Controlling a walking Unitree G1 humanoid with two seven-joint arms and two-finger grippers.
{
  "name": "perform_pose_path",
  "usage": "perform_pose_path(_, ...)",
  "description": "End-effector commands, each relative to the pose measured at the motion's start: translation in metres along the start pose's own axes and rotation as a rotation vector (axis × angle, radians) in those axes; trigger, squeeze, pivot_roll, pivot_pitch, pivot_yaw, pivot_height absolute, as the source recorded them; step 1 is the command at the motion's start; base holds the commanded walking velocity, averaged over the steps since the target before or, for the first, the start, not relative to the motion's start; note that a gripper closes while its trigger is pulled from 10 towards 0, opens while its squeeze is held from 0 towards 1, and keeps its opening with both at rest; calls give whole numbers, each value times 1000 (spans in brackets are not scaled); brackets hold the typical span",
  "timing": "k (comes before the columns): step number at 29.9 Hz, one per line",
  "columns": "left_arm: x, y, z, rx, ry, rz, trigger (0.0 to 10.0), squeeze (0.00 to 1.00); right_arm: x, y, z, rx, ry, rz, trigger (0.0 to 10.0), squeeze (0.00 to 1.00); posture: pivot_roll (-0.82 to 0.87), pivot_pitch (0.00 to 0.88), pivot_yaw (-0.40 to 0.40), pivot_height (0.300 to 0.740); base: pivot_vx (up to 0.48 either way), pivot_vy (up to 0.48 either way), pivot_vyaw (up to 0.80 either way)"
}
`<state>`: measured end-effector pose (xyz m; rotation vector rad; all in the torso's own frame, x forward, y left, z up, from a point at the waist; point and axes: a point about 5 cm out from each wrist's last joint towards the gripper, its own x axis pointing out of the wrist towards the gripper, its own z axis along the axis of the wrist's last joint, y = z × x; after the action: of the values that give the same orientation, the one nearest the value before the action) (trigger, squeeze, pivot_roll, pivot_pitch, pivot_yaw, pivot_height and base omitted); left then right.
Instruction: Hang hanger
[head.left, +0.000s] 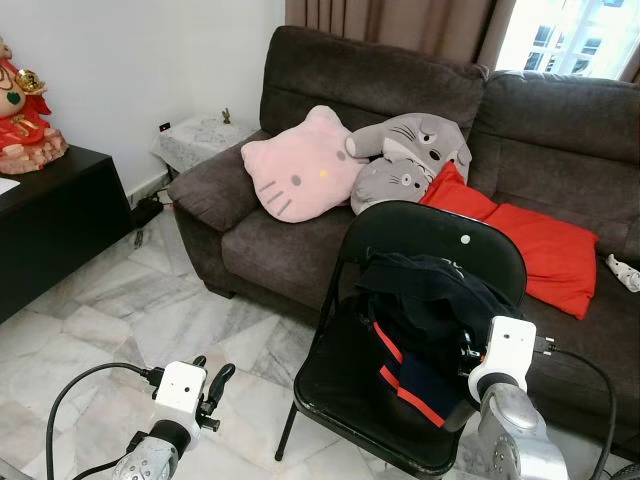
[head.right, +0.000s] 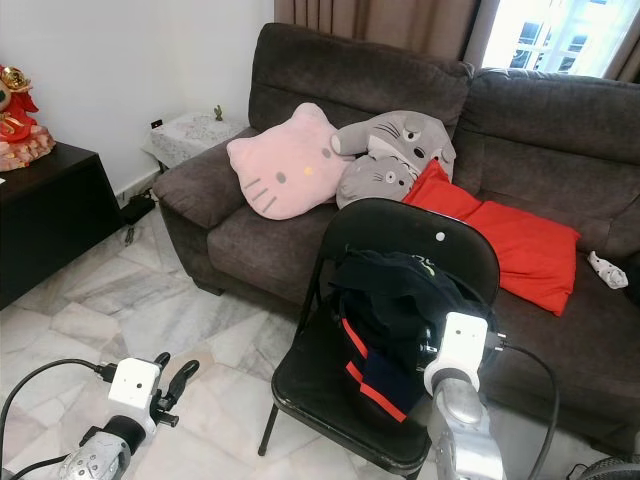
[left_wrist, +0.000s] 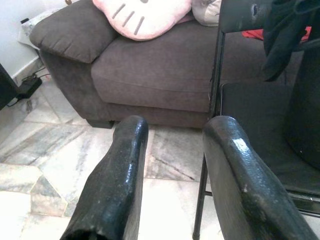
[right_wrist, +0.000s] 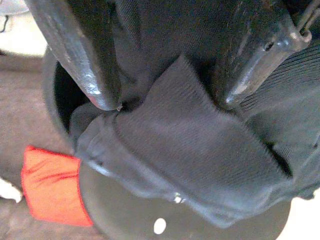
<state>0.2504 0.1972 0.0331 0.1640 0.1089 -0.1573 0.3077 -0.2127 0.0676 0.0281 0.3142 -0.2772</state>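
Right gripper (right_wrist: 165, 102), fingers spread, presses into dark navy garment with red trim (head.left: 425, 320) draped on black folding metal chair (head.left: 345, 395). Left gripper (left_wrist: 175, 170) released, near-left over marble floor (head.left: 150, 310).

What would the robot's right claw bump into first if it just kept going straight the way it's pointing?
Most likely the dark garment draped over the black folding chair. In the wrist view, the right gripper's open fingers already sit against its folds, with the chair's backrest just beyond. Exact depth is hard to judge.
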Motion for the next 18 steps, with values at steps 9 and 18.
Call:
perform_pose_path(9, 1, -1, 0, -5, 7, 3, 10000, 0, 5, -11, 7, 0, -47, -74, 10000, 0, 25, 0, -25, 740, 0, 0, 0)
perform_pose_path(18, 2, -1, 0, -2, 11, -2, 10000, 0, 12, -9, -2, 74, 21, -86, 10000, 0, 29, 0, -20, 740, 0, 0, 0)
